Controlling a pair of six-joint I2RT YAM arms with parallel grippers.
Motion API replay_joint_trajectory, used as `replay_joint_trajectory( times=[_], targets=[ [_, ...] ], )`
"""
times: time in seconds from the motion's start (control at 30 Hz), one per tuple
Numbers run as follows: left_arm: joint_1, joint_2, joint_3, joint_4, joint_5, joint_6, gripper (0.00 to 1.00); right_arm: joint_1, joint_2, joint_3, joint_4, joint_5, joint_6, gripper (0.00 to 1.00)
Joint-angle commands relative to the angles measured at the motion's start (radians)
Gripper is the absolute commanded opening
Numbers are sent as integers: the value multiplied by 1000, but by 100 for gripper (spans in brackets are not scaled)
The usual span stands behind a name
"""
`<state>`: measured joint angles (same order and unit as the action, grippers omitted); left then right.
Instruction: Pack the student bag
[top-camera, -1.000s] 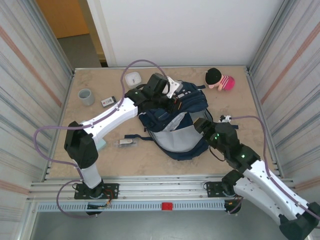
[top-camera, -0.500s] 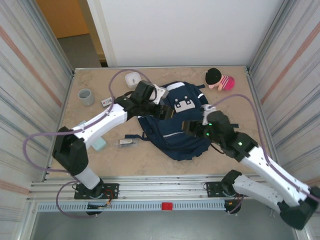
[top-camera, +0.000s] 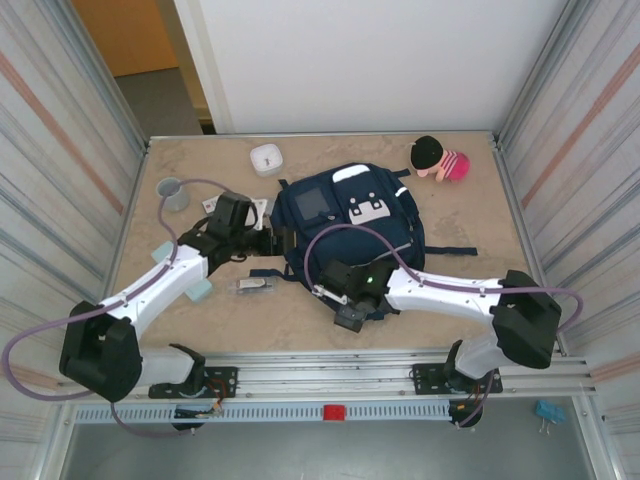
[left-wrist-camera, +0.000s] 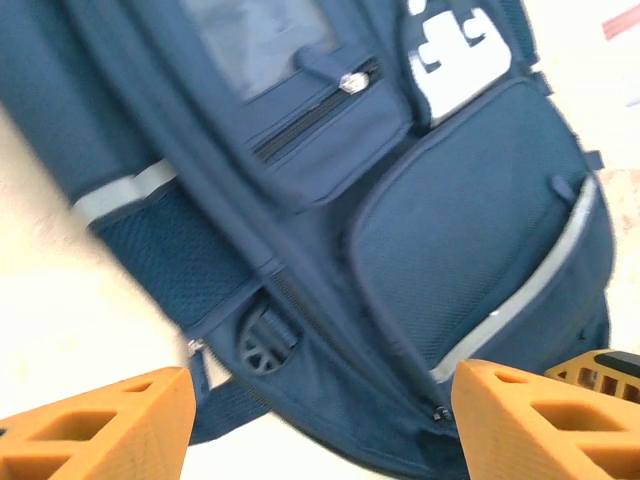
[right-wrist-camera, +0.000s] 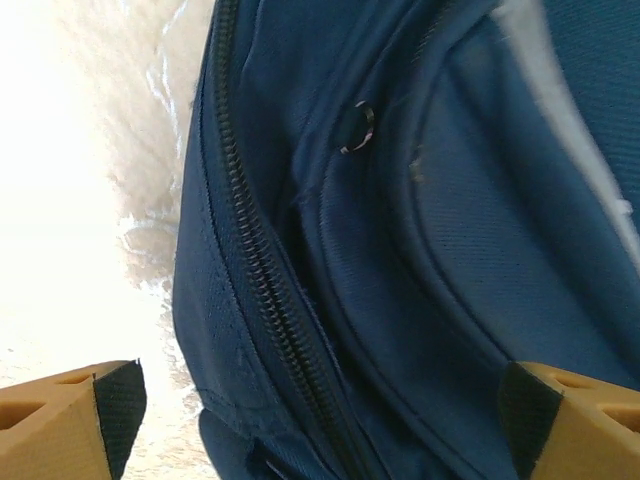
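1. Big change vs a sec ago: the bag (top-camera: 385, 225) isn't propped open w/ its grey lining showing anymore. It lies flat, front up, mid surface (top-camera: 470, 200), white buckle patch facing the top cam.
2. Left gripper (left-wrist-camera: 322, 400) is off the bag's top now. Fingers are wide apart w/ nothing btwn them. It sits just off the bag's left side, looking across the front pocket.
3. Right gripper (right-wrist-camera: 322, 390) is also spread wide and empty. It's swung round from the right side to the bag's near edge and hovers over the zipper line.
4. So neither arm has hold of anything rn and the bag rests on its own.
5. What that means, imo: the hold-it-open phase looks over. But the plush (top-camera: 438, 158), cup (top-camera: 172, 192), white dish (top-camera: 266, 157) and a small item (top-camera: 253, 285) just left of the bag are all out on the surface. Either packing isn't finished or those aren't meant to go in, idk which.
6. The zipper stretch in the right wrist view looks closed. Can't tell if the main zip is shut all the way round.
7. If more stuff has to go in, the bag prob needs reopening first, since it's flopped flat w/ no visible mouth.
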<state>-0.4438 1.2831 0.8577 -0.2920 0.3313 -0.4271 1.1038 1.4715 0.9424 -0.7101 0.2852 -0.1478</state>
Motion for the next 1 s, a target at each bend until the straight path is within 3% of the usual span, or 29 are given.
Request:
replay_joint_trajectory(
  times=[0.0,0.07,0.1,0.23,0.3,0.6,0.83,0.97],
  targets=[
    [23,-34,-55,68,30,-45,68,-12,32,-27,76,36,-101,90],
    [29,-37,-81,83,27,-46,68,-31,37,-52,138,94,-105,84],
    [34,-35,-91,96,30,-48,68,-48,34,-66,165,101,-113,75],
    [48,-24,-106,130,54,-37,67,-77,-13,-69,173,80,-125,23],
    [48,-23,-110,138,56,-22,66,-84,-84,-65,161,54,-131,3],
    [48,-31,-162,254,132,-12,66,-231,-390,12,69,-135,-205,0],
    [47,-31,-253,406,187,43,64,-308,-414,78,20,-163,-250,0],
    [26,-7,-323,554,159,196,61,-323,-410,109,0,-180,-260,0]
  ],
)
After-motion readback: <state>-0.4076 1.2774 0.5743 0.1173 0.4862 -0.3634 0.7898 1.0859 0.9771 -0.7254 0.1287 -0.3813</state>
